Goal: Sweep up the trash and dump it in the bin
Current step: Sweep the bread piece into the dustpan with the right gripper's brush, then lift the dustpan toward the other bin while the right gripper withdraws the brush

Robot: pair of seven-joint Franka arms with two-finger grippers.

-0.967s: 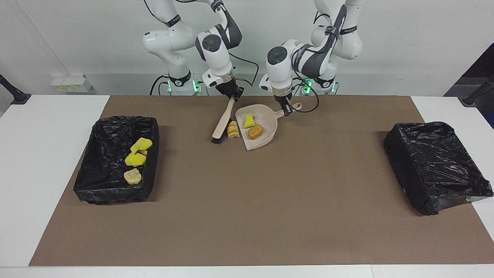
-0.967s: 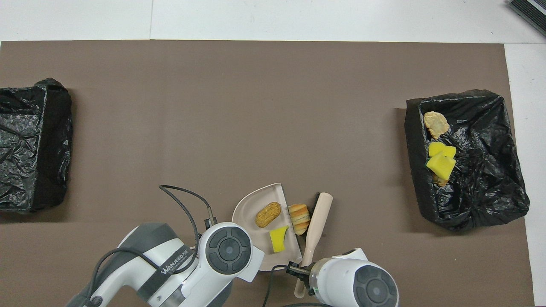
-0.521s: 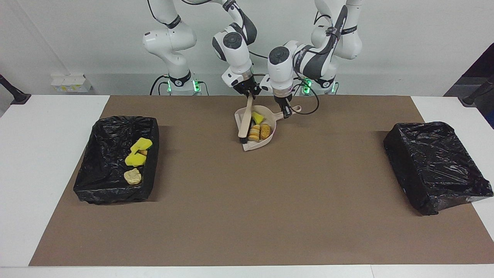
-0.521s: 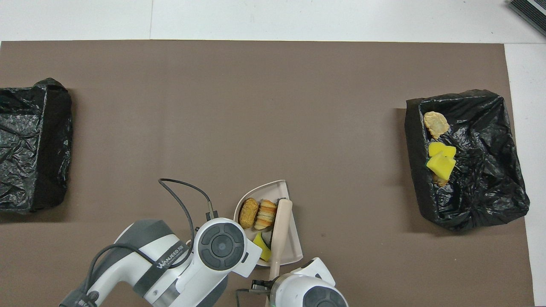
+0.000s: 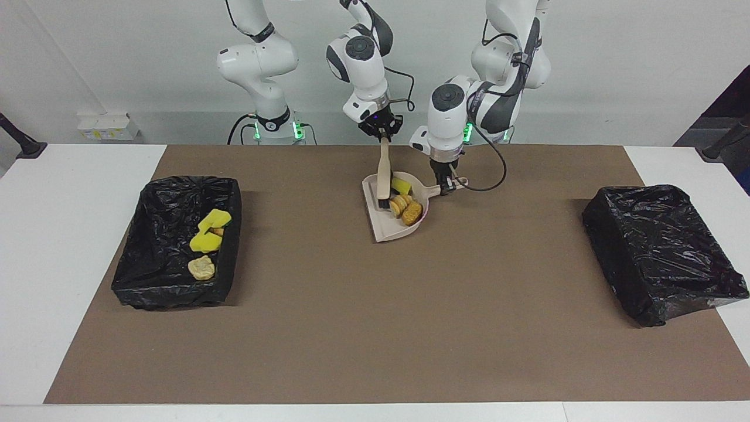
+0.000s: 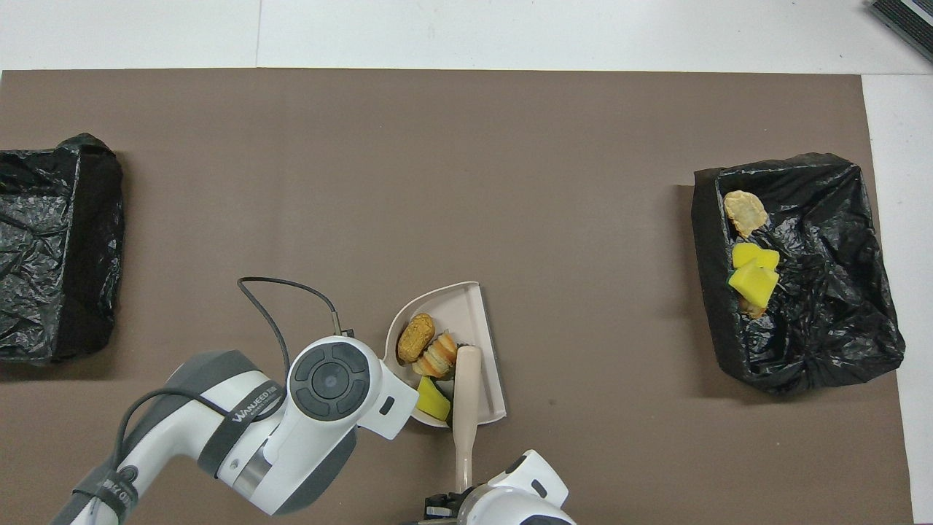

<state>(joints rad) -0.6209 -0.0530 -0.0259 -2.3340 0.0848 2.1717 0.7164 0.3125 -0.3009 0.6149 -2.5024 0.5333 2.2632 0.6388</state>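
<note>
Trash lay in two places: three scraps (image 5: 404,204) in the beige dustpan (image 5: 387,228) and four (image 5: 206,240) in the black-lined bin (image 5: 176,293) toward the right arm's end. Left gripper (image 5: 446,183) pinched the dustpan handle; right gripper (image 5: 384,133) clamped the brush (image 5: 384,176), bristles inside the pan.

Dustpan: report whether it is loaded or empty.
Loaded. The dustpan holds three scraps: a yellow sponge chunk and two bread-like rolls, with the brush head resting inside.
</note>
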